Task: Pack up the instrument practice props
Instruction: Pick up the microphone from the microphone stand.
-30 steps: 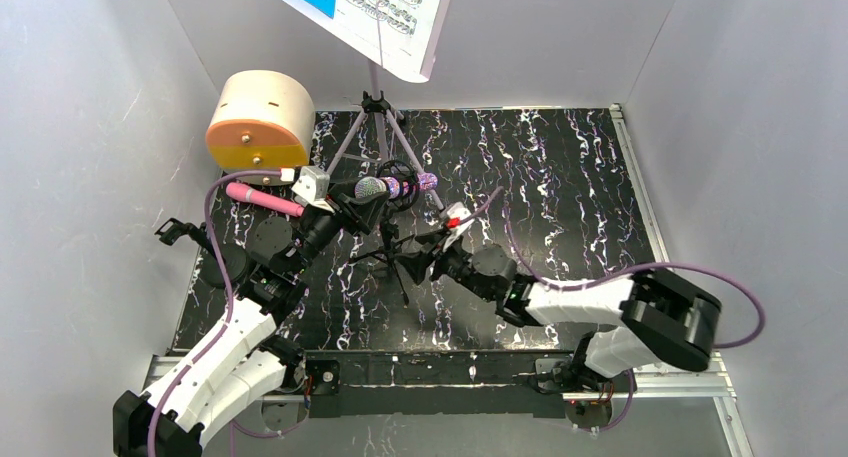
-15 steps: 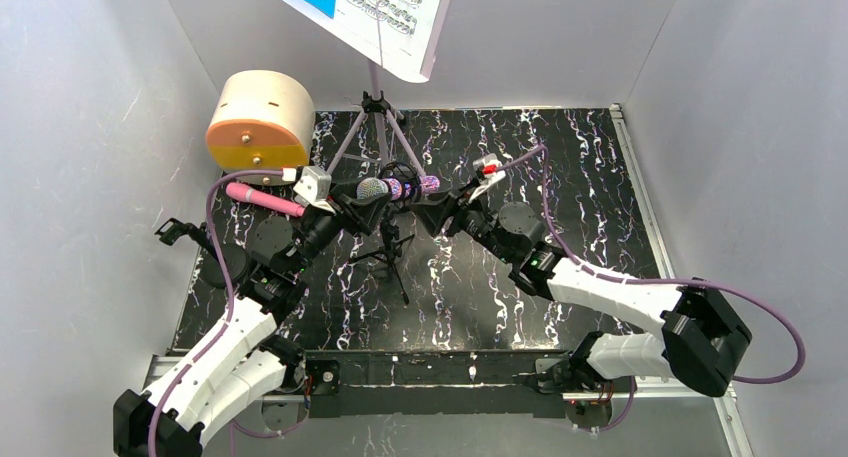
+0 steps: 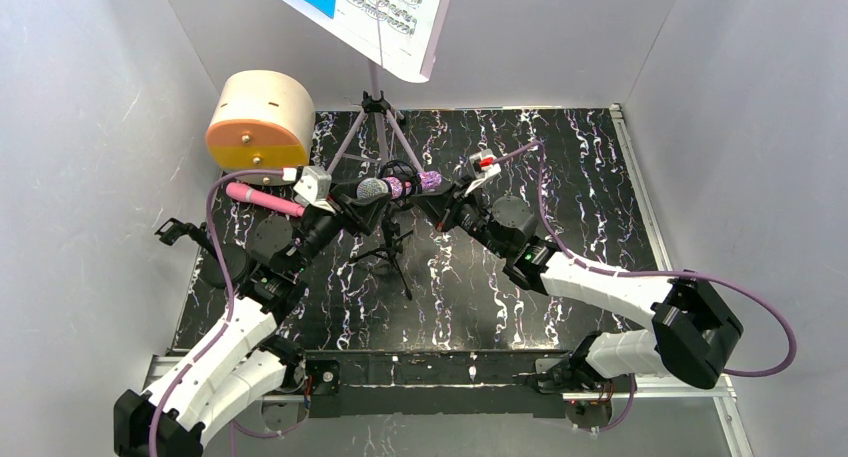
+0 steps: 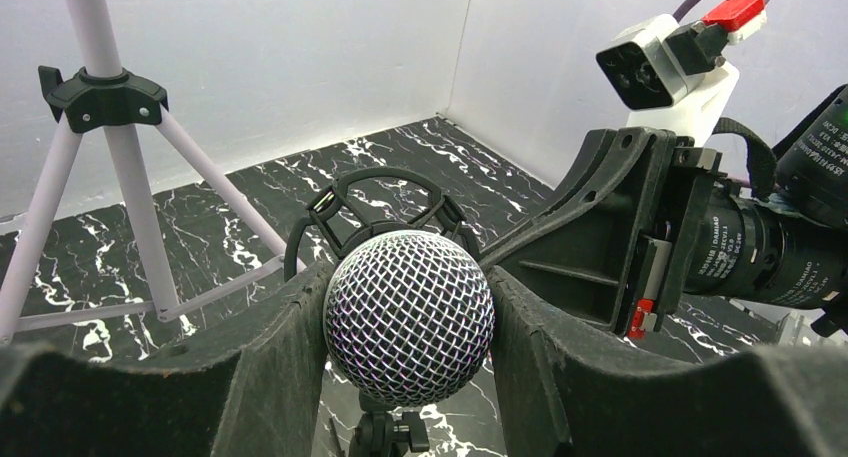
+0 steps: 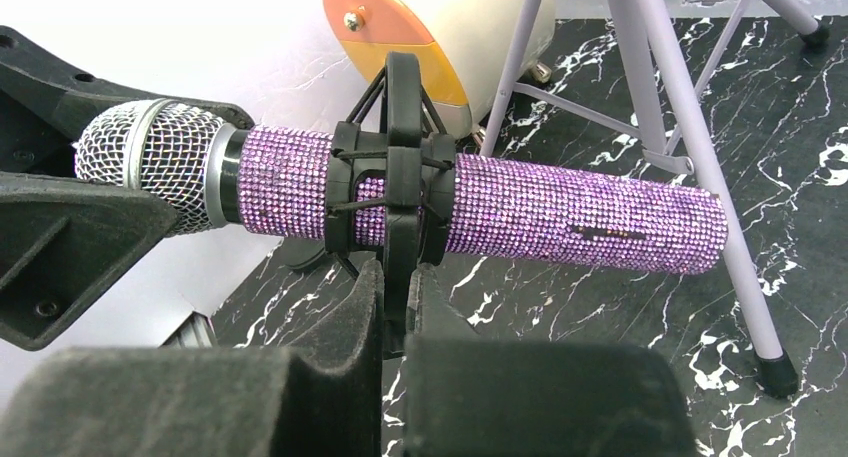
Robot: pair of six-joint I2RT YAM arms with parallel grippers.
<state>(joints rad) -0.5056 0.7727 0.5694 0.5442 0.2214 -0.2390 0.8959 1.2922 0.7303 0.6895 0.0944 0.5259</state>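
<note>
While the left gripper (image 4: 408,322) is clasping the mesh head of the purple microphone (image 5: 520,202) between its pads, the right gripper (image 5: 398,307) is pinching the lower edge of the black ring mount (image 5: 400,127), pads pressed nearly together. The microphone is lying level in that ring atop the small tripod (image 3: 392,257), a little toward twelve o'clock of the table's (image 3: 560,177) middle, head pointing to nine o'clock. The step looks to be sliding the microphone out of the ring. The right gripper should be bracing the mount firmly while the left is drawing straight toward nine o'clock along the barrel. Twisting or lifting risks tipping the tripod or snagging the studded barrel. The music stand (image 3: 378,117) is standing close at twelve o'clock, so the pull should be clearing its legs.
</note>
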